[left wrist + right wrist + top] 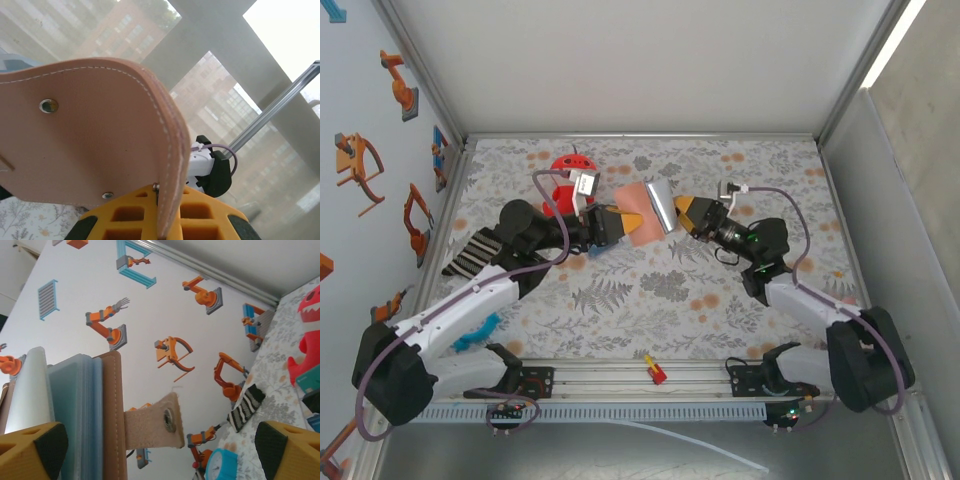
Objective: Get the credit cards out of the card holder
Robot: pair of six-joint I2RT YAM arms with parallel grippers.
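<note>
Left fingers [125, 220] clamp the card holder [90, 140]; right fingers [287, 450] wide. Centre on the pale card [30, 390], probably outermost, avoid the leather.

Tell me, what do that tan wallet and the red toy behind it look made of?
The card holder looks like tan leather or an imitation: matte, with pale stitching along its edge and small metal studs. The red toy seems soft plush, judging by its rounded, dull surface, though that is uncertain.
</note>
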